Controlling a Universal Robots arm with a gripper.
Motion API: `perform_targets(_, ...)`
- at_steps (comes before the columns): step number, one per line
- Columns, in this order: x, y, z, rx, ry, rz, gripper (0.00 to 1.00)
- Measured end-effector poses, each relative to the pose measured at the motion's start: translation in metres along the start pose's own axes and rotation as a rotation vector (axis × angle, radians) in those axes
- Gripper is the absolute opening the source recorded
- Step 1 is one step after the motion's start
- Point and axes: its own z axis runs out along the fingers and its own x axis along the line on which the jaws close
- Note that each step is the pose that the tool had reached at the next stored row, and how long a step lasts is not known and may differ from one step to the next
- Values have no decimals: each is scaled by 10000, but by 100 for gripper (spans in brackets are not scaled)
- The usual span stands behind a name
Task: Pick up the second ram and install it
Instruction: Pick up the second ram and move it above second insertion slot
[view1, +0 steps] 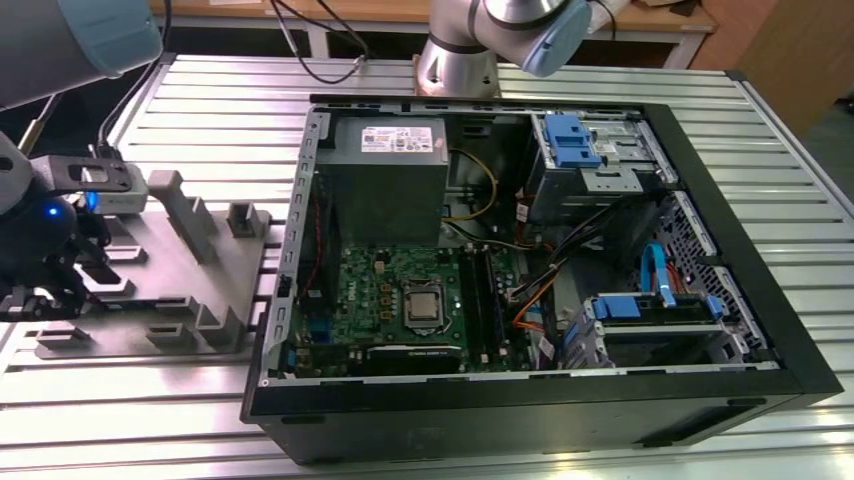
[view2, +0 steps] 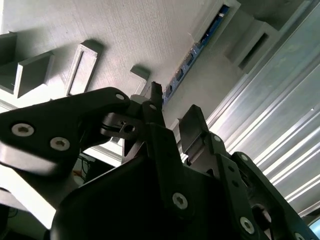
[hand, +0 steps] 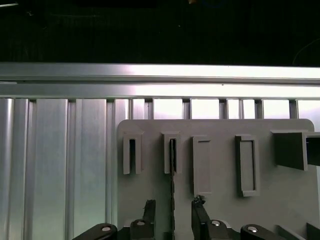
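Claw (hand: 173, 202) part open, fingers either side of second ram (hand: 172, 165), no contact yet. Ram sits on edge in grey tray (hand: 280, 210) slot on worktop (hand: 55, 165). Pick step, prob.; grip needs square closure on flat faces.

A ribbed aluminium tabletop (view1: 200, 90) is spread across the frame, and a wooden bench (view1: 227, 12) is set along the upper edge.

Open PC case (view1: 534, 405) on slatted metal table (view1: 214, 100); grey moulded tray (view1: 167, 270) beside it
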Motion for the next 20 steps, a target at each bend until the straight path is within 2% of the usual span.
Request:
perform_targets(5, 5, 3, 71, -26, 16, -322, 39)
perform_targets(10, 9, 0, 150, -31, 29, -389, 39)
perform_targets(20, 8, -1, 185, -30, 30, -389, 39)
